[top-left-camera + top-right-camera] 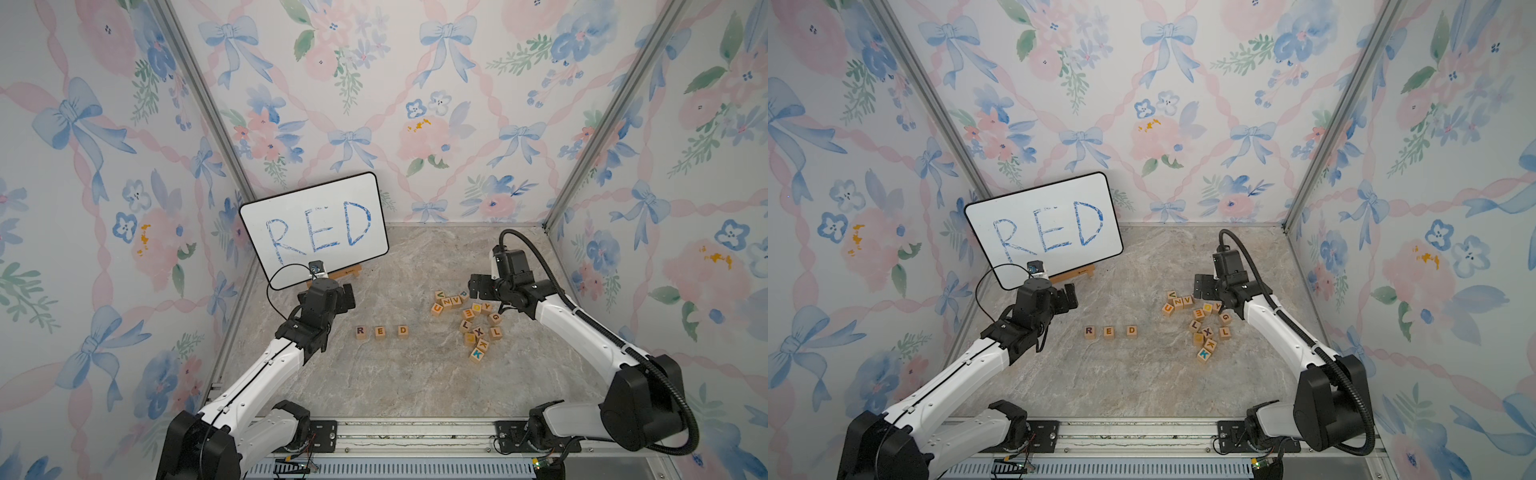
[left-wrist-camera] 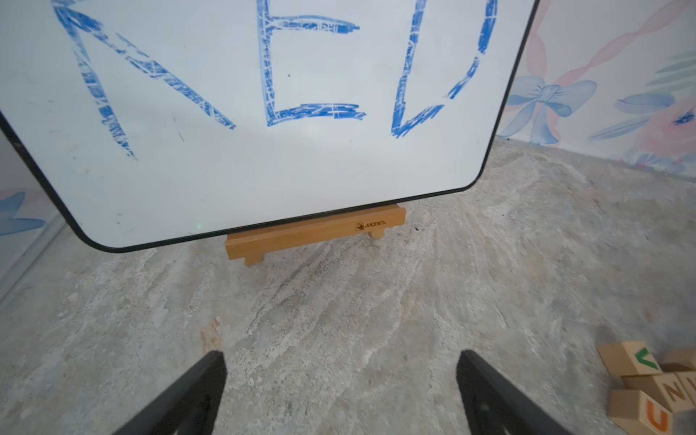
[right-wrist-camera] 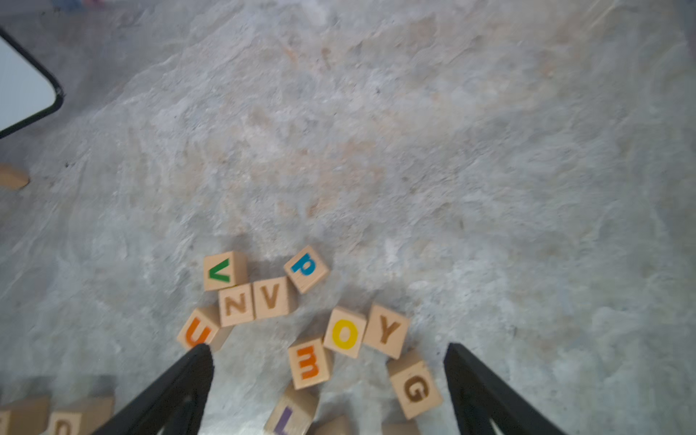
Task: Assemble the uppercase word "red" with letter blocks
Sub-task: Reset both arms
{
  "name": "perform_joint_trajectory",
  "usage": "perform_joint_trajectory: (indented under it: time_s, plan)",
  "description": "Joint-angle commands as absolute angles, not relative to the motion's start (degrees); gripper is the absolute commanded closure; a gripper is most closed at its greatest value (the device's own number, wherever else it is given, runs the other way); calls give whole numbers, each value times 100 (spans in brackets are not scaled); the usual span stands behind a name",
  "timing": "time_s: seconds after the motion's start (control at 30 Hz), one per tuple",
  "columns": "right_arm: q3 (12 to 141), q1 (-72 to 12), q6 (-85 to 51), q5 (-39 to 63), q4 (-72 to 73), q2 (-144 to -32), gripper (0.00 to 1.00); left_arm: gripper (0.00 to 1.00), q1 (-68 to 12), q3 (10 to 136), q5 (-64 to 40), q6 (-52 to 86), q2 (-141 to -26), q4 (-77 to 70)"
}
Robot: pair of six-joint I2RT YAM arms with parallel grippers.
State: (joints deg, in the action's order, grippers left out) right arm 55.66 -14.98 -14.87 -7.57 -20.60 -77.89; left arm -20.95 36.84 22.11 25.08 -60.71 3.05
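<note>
R (image 1: 360, 331), E (image 1: 380, 331), D (image 1: 402, 331) sit in 1 row, clear of both pincers: done, I reckon. My left pincer (image 2: 341, 357) and right pincer (image 3: 327, 350) gape empty; I'd retract.

Three letter blocks (image 1: 380, 331) in a row between two hands; about fifteen more heaped beneath the right hand (image 3: 327, 350); one whiteboard (image 1: 316, 226), one wooden stand (image 2: 312, 235) before the left hand (image 2: 341, 357).
</note>
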Motion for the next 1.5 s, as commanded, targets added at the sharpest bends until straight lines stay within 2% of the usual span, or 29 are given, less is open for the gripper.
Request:
perform_joint_trajectory:
  time_s: [0.0, 0.17, 0.37, 0.67, 0.97, 1.07, 1.13, 1.2, 1.27, 1.33, 1.47]
  plan:
    - [4928, -1016, -829, -1173, -833, -7634, 3, 2, -1775, 3366, 2325, 2120, -6314, -858]
    - [4002, -621, -493, -1292, 402, -7508, 3, 2, -1301, 2872, 2378, 1948, -6634, -2126]
    - [3360, -544, -435, -1388, 1625, -7744, 3, 2, -1052, 2285, 2151, 1322, -7005, -3435]
    - [3004, -383, -264, -1386, 3101, -8129, 3, 2, -653, 1545, 2036, 766, -7771, -5818]
    - [2326, -330, -258, -1436, 4692, -8506, 3, 2, -657, 1364, 1994, 623, -8295, -6652]
    - [2056, -391, -159, -1455, 5661, -8925, 3, 2, -685, 1371, 1948, 558, -8638, -7014]
    - [2189, -419, -156, -1486, 5122, -8779, 3, 2, -677, 1315, 1913, 539, -8642, -7119]
    - [2127, -421, -141, -1489, 5448, -8874, 3, 2, -685, 1241, 1590, 442, -8676, -7146]
    - [2143, -428, -132, -1506, 5364, -8859, 3, 2, -724, 1036, 1361, 209, -8950, -7985]
    - [2162, -430, -140, -1503, 5292, -8829, 3, 2, -712, 1134, 1353, 288, -8834, -7546]
    - [2153, -431, -136, -1499, 5345, -8851, 3, 2, -703, 1122, 1331, 292, -8834, -7569]
